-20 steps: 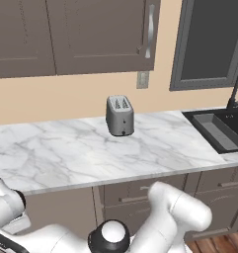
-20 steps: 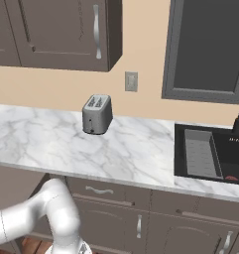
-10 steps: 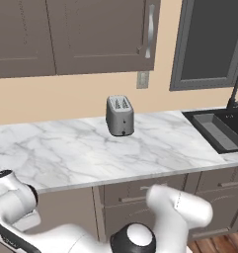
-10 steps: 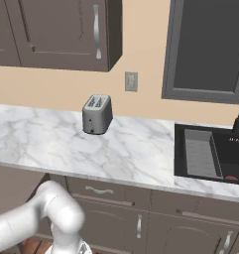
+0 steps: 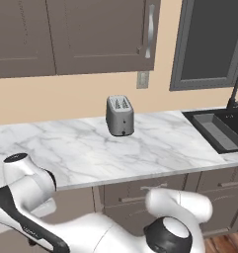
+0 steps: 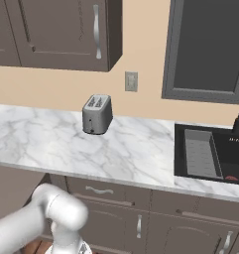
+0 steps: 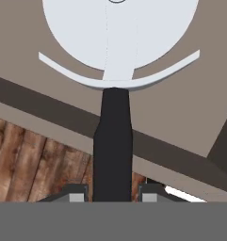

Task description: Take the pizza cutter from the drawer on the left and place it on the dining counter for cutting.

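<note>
Left base view: we see a long marble worktop (image 5: 91,148) against a beige wall (image 5: 66,99). Dark cupboards (image 5: 91,34) hang above it, from 9 to 1 o'clock. A dark window (image 5: 214,39) sits at 2 o'clock, and a black sink (image 5: 219,131) with a tap (image 5: 235,91) lies at 3 o'clock. Our white arm (image 5: 105,232) bends low across the bottom, around 6 o'clock. A small grey toaster (image 5: 120,115) stands upright on the worktop, near the middle, close to the wall. A tiny wall socket (image 5: 143,79) is just above it, at 1 o'clock from it.

In the right base view we see the same worktop (image 6: 131,149), with the toaster (image 6: 96,114) at 10 o'clock and the sink (image 6: 210,154) at 3 o'clock. Drawer fronts with silver handles (image 6: 98,190) run below.

In the hand view we hold the cutter (image 7: 116,94). Its black handle runs straight up from between our fingers (image 7: 75,194), which sit narrow and tight on both sides of it. The gripper (image 7: 113,195) is at 6 o'clock. The round white wheel is at 12 o'clock. Behind the cutter is the grey-brown inside of the open drawer, and a wooden floor (image 7: 35,160) shows at 8 o'clock.
</note>
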Controlling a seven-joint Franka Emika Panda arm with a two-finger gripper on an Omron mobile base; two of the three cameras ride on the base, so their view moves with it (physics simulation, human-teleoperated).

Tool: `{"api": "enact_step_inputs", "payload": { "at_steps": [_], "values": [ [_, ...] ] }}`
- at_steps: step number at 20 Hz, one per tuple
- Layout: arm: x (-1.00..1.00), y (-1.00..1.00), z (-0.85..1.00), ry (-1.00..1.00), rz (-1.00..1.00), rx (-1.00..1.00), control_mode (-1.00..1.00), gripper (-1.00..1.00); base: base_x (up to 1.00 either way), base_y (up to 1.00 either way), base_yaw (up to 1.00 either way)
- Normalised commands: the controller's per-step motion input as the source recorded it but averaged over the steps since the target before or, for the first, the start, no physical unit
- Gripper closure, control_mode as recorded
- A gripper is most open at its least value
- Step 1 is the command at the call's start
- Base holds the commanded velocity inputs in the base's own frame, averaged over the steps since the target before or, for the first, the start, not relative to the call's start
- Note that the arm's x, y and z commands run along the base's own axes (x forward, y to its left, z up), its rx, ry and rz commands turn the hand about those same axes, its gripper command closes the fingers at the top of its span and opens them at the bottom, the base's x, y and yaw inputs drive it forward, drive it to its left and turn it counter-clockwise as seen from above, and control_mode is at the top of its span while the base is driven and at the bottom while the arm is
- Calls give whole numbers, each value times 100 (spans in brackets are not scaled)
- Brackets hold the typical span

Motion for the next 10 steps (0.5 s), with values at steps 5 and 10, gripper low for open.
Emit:
{"api": "enact_step_inputs", "payload": {
  "at_steps": [5,10],
  "values": [
    [-2,-76,77,0,-7,5,-100,100,0,0,0],
    [0,-91,75,0,-11,5,-100,100,0,0,0]
  ]
}}
